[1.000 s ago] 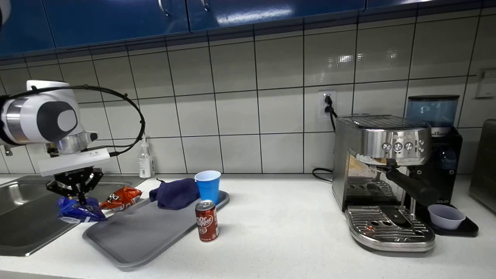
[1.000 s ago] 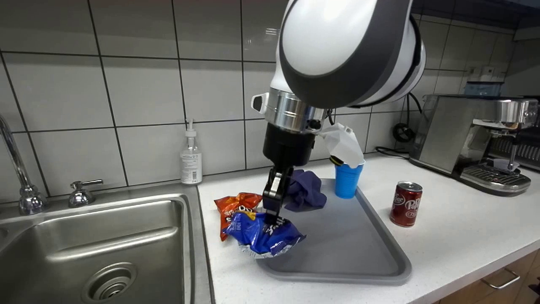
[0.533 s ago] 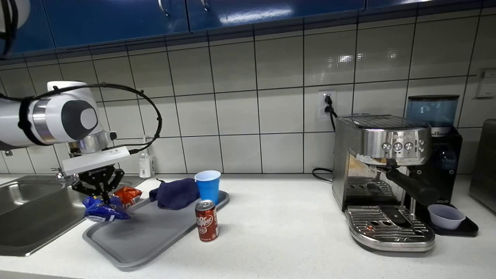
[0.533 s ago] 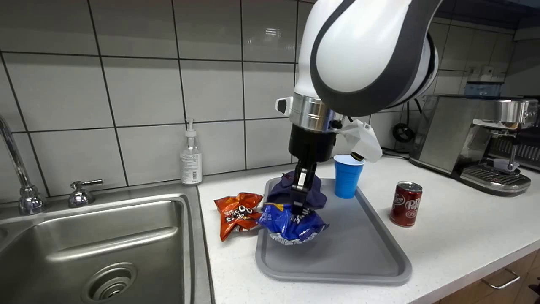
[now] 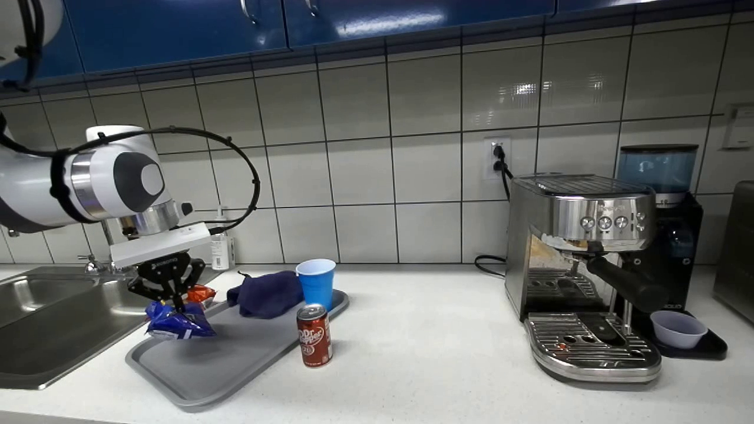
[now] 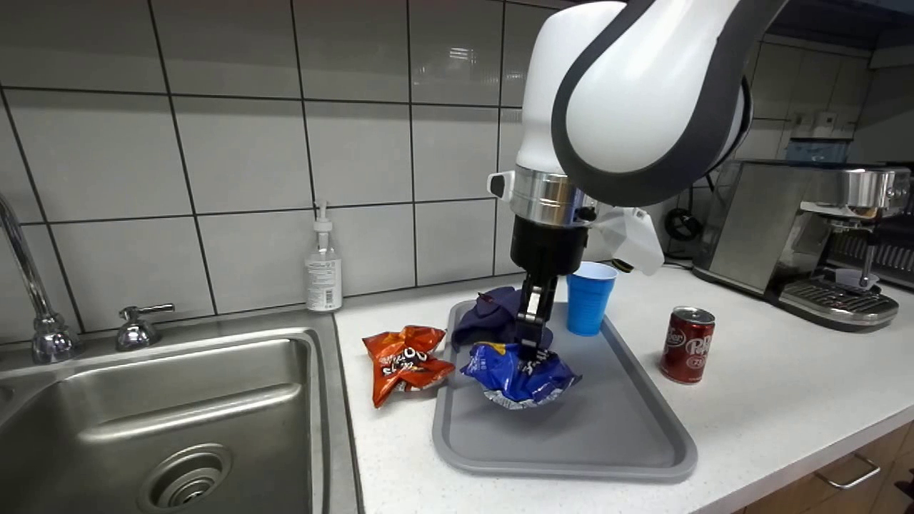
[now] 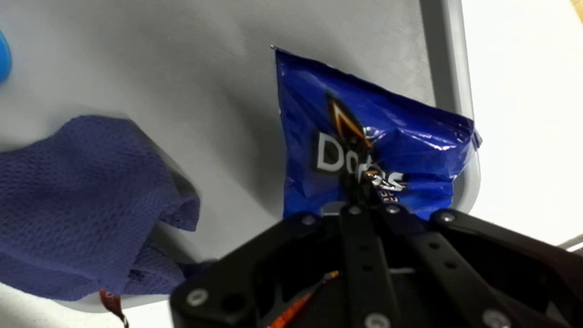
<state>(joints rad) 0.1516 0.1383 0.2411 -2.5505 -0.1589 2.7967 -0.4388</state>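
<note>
An orange chip bag (image 6: 404, 364) lies on the counter (image 6: 778, 385); the gripper (image 6: 528, 348) pinches a blue Doritos bag (image 6: 515, 380) near its middle, likely for balance, over a gray tray (image 6: 607, 435). A blue cup (image 6: 590, 300) stands on the tray; a soda can (image 6: 687, 346), outside it.

The fingers (image 6: 529, 333) now hold the blue chip bag (image 6: 515, 380) farther from the sink (image 6: 333, 400), out over the tray (image 6: 585, 439). In an exterior view the orange chip bag (image 6: 405, 360), partly covered a second ago, is in full sight; in an exterior view the tap handle (image 5: 92, 267), hidden then, appears.
</note>
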